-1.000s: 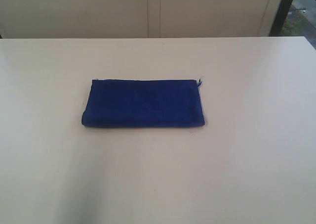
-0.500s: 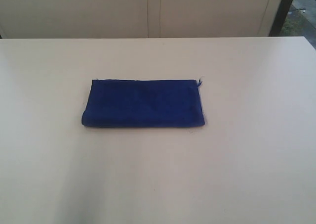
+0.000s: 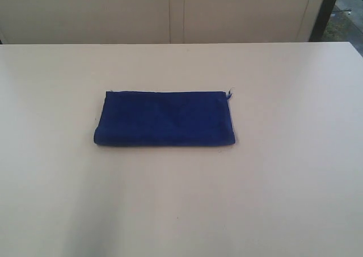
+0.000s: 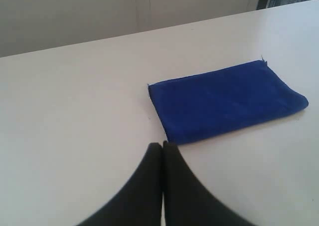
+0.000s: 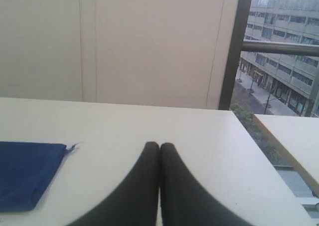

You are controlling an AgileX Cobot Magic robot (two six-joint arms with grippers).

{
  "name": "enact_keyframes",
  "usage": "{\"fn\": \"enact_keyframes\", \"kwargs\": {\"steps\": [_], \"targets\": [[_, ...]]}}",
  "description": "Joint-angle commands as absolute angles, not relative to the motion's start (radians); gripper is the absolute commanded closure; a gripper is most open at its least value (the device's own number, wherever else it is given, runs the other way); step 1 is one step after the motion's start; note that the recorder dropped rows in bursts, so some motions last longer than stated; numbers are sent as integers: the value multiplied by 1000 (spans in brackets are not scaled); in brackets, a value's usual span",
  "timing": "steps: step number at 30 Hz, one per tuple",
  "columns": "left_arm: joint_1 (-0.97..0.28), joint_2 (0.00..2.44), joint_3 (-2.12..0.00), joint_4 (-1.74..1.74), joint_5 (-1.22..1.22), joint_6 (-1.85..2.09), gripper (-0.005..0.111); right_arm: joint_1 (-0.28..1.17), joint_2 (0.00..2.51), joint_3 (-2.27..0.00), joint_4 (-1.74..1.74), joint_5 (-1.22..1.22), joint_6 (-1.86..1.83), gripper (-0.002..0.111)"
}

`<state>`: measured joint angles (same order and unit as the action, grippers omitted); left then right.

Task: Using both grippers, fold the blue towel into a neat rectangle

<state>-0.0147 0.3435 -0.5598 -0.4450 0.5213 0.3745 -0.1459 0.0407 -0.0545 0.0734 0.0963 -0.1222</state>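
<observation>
The blue towel [image 3: 164, 118] lies flat on the white table [image 3: 283, 172] as a long folded rectangle, with a frayed thread at its far right corner. Neither arm shows in the exterior view. In the left wrist view my left gripper [image 4: 162, 145] is shut, its black fingers pressed together and holding nothing, just short of the blue towel [image 4: 227, 99]. My right gripper [image 5: 159, 145] is also shut and empty, off to the side of the blue towel [image 5: 27, 173], whose frayed corner points toward it.
A pale wall panel [image 3: 170, 13] runs behind the table's far edge. In the right wrist view the table's side edge [image 5: 249, 136] drops off, with a window, a street and a second table corner [image 5: 294, 146] beyond.
</observation>
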Motion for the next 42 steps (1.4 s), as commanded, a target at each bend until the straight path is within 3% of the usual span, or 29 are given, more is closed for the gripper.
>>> {"fn": "enact_keyframes", "kwargs": {"steps": [1,38,42], "targets": [[-13,337,-556,-456,523,373,107,-150,19,-10,72,90,-130,108],[-13,337,-556,-456,524,375,107,-150,0,0,70,137,-21,108],[-13,337,-556,-456,524,375,107,-150,0,0,70,233,-21,108]]}}
